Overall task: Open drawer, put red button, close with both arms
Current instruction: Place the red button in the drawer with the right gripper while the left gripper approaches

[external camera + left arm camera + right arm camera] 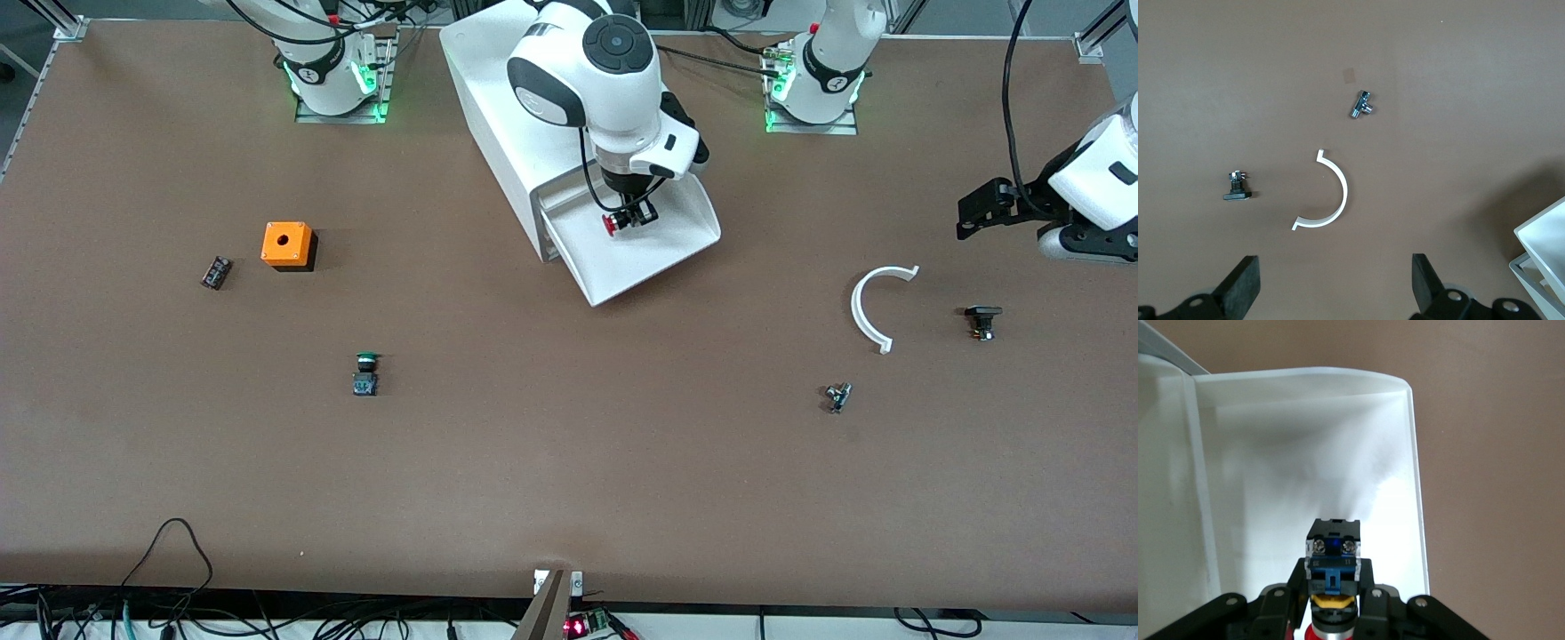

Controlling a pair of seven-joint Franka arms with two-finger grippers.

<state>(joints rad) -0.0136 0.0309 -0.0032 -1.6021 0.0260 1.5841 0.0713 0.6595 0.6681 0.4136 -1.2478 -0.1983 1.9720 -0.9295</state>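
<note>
White plastic walls of the pulled-out middle drawer (685, 244) lay directly under the right gripper (629, 219), whose jaws were clamped on the red button (612, 224), a red mushroom-capped switch with yellow ring and blue-black body, held above the drawer floor. Over the brown tabletop (569, 462), the left gripper (1335, 283) waited, jaws wide, a white curved plastic arc (1331, 200) below them.

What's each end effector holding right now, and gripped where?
Right end effector: the red-capped push-button switch, pinched around its blue-black body, over the open white drawer. Left end effector: open, holding nothing.
</note>
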